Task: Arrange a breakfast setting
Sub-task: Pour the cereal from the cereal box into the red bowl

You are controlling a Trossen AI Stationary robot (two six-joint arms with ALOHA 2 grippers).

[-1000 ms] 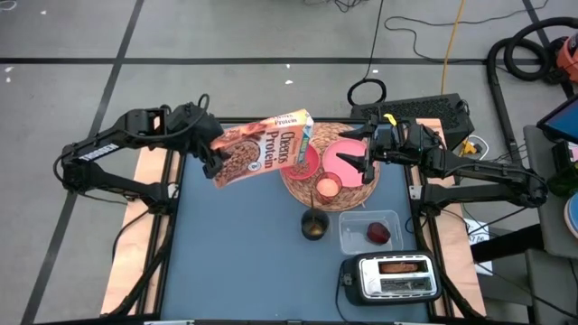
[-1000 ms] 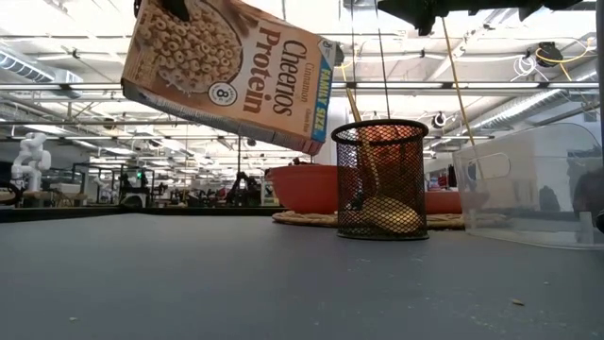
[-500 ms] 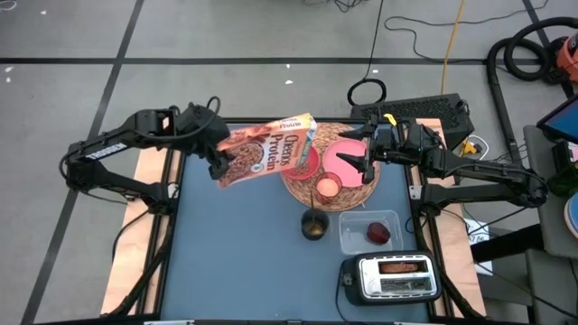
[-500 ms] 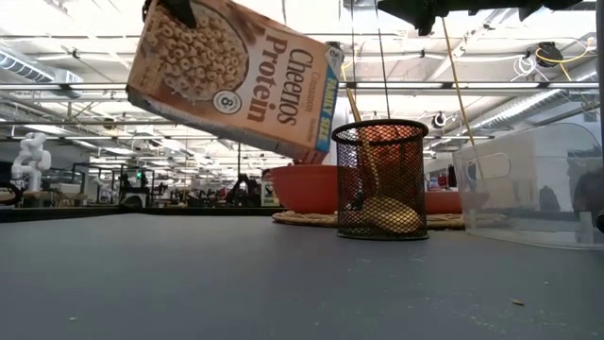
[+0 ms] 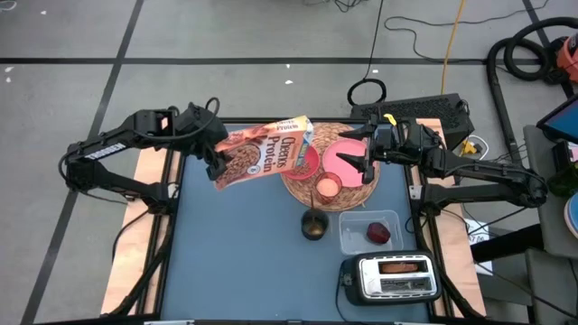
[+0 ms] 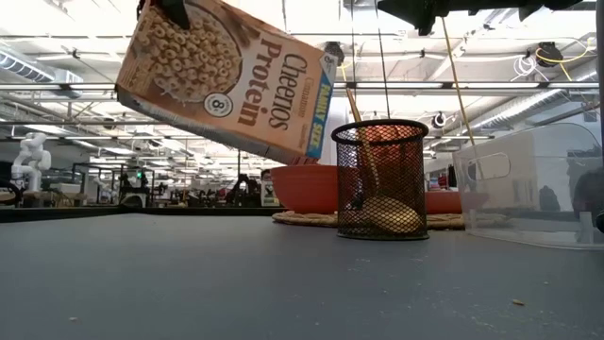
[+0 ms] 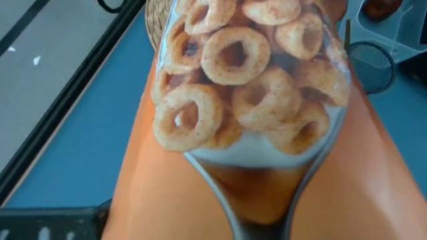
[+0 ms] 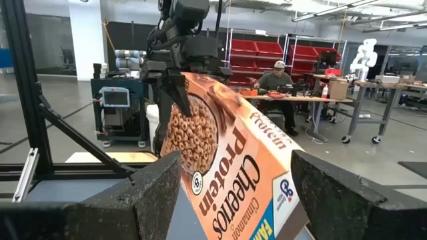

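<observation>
My left gripper [image 5: 215,164] is shut on the orange-brown cereal box [image 5: 266,152], held in the air over the table's far left. The box slants down toward the pink bowl [image 5: 311,165] on the round wicker mat [image 5: 357,191]. The pink plate [image 5: 343,155] and small pink cup [image 5: 327,188] also sit on the mat. My right gripper [image 5: 361,155] hovers open above the plate, holding nothing. A spoon [image 6: 355,109] stands in a black mesh cup [image 5: 313,225]. The dark red fruit [image 5: 377,234] lies in a clear tub, and the bread [image 5: 404,267] sits in the toaster. My left gripper pinches the box's raised end [image 8: 175,100], the end away from the bowl, with one finger [image 8: 179,93] on the printed front face and the other behind. The fingers come slanting down from the table's left. The box hangs clear of the table, with its lower end [image 5: 307,135] over the bowl's rim.
The mesh cup [image 6: 380,179] stands in front of the mat near the table's middle. The clear tub [image 5: 370,231] and silver toaster [image 5: 390,278] fill the near right corner. The blue tabletop [image 5: 235,253] at the near left is bare. A person sits at a bench beyond the table [image 8: 277,73].
The cereal box has tipped a little steeper, its lower end dipping toward the pink bowl, while my left gripper stays where it was and stays shut on the box.
</observation>
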